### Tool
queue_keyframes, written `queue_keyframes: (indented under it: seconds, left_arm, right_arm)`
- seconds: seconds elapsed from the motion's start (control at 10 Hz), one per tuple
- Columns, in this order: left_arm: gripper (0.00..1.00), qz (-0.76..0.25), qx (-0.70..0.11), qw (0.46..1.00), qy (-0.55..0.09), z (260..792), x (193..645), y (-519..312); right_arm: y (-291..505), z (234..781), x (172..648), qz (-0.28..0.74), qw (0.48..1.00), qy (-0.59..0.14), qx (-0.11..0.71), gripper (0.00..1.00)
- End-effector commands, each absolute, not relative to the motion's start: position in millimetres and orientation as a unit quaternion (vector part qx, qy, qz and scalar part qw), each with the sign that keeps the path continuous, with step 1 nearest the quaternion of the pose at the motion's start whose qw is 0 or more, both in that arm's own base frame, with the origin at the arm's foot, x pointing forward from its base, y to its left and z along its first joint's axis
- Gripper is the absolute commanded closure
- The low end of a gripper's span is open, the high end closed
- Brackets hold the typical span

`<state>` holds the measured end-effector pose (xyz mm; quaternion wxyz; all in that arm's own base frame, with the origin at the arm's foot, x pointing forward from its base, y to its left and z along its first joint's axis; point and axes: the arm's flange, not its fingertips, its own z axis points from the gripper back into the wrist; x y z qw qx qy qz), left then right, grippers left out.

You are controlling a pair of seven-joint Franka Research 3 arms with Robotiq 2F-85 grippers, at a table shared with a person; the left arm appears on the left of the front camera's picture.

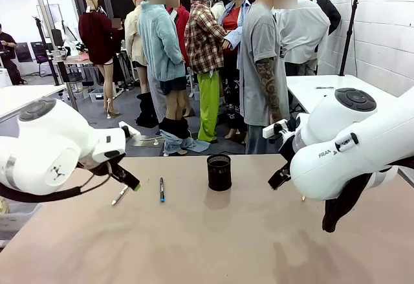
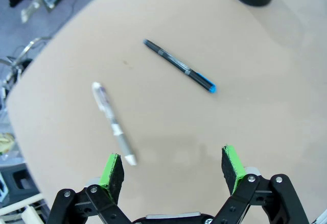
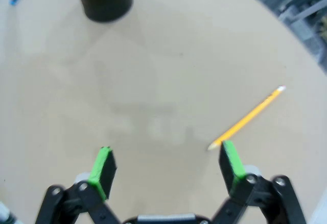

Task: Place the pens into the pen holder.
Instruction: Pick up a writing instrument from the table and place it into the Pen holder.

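My left claw: wide open, holding nothing; white pen lies just beside one pad.
My right claw: wide open, empty; orange pen ends just beside one pad.

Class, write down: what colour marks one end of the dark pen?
Dark pen: blue end, clearest in left wrist view.

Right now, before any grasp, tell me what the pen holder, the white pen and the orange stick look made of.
Pen holder: matt black, faintly grainy wall, probably metal mesh. White pen: smooth white and grey barrel, slight sheen, likely plastic. Orange stick: even yellow-orange, pale tip; painted wood or plastic, too blurred to tell.
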<state>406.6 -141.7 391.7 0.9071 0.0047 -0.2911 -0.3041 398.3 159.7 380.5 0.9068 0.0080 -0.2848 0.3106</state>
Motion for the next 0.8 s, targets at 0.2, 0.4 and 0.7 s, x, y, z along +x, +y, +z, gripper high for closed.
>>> queue_keyframes:
  seconds: [0.2,0.4,0.7]
  left_arm:
    - [0.00,-0.250,0.100,0.895,-0.354,481,379,-39]
    - [0.00,-0.189,0.108,0.904,-0.369,501,336,37]
    - [0.00,-0.072,0.089,0.919,-0.377,477,297,103]
  right_arm:
    - [49,455,347,0.195,0.907,-0.365,-0.084,0.00]
    - [-23,492,294,0.098,0.903,-0.398,-0.129,0.00]
    - [-64,485,245,0.029,0.905,-0.403,-0.131,0.00]
